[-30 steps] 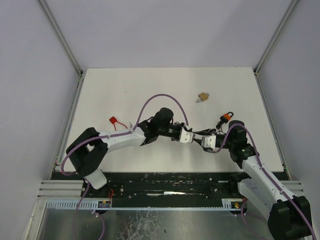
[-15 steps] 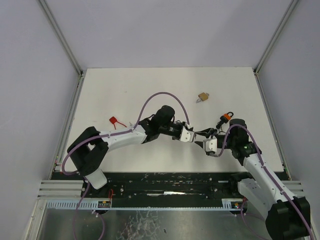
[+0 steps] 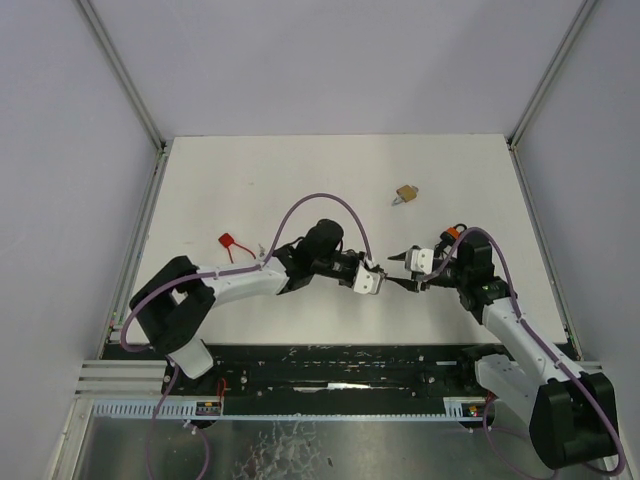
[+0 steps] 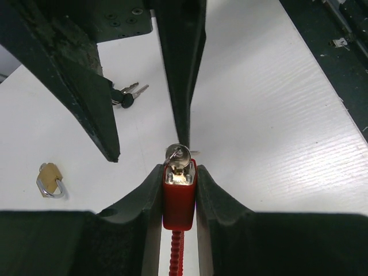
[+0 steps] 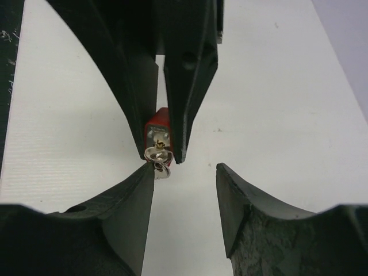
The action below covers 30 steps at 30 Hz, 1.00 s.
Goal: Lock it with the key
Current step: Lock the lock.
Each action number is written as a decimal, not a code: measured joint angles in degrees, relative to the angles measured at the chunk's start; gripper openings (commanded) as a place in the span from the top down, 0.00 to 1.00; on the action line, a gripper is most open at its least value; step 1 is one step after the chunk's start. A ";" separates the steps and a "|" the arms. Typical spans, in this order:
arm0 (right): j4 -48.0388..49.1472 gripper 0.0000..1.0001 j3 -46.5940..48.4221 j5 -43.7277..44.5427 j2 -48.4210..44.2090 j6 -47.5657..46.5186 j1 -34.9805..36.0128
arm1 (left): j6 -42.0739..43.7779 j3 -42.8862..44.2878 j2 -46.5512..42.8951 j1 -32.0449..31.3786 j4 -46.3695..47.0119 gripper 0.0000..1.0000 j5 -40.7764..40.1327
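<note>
My left gripper is shut on a red padlock, squeezing its body from both sides. A silver key sticks out of the lock's face, with a second key hanging on its ring. The red ribbed cable of the lock runs back between the fingers. Facing it, my right gripper is open. Its left fingertip is right beside the key and its right fingertip is well apart from it. In the top view the two grippers meet tip to tip at the table's middle front.
A brass padlock lies farther back, also in the left wrist view. A bunch of black-headed keys lies beyond the right gripper's fingers. A small red tag lies at the left. An orange and black piece sits by the right wrist.
The right gripper has opened and let go of the key, and its wrist has turned a little. The left gripper stays shut on the red padlock, shifted slightly toward the front.
</note>
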 measured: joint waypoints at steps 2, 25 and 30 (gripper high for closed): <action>0.76 0.47 0.00 0.02 1.09 2.78 -0.22 | 0.00 -1.51 -0.63 -0.13 1.25 1.00 -0.28; 10.03 0.48 -0.90 -7.10 8.59 20.44 -2.19 | -0.02 -6.75 -3.32 -0.48 11.41 1.00 -3.06; 12.17 0.57 -1.31 -6.97 9.33 23.50 -2.19 | 0.02 -7.72 -3.85 -0.72 13.05 1.00 -3.87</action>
